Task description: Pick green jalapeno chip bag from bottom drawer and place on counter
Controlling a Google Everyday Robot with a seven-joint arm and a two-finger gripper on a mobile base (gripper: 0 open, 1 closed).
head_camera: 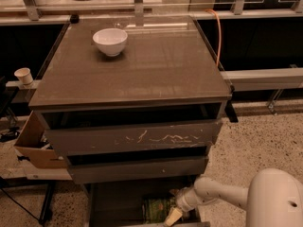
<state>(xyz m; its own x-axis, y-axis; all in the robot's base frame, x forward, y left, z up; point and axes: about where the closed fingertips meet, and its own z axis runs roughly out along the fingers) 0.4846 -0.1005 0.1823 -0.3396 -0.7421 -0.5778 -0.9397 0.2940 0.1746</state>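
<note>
One reach into the bottom drawer [118, 202] for the green jalapeno chip bag [157, 208].
The gripper [176, 212] is at the bag's right edge, and I cannot tell whether it has hold; next needs a sure grasp, then a lift to the desk [156, 70].

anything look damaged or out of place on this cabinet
The upper drawer front carries white scratches across its middle, the only visible damage. The gripper is down in the open bottom drawer beside the green jalapeno chip bag; nothing looks spilled.
</note>
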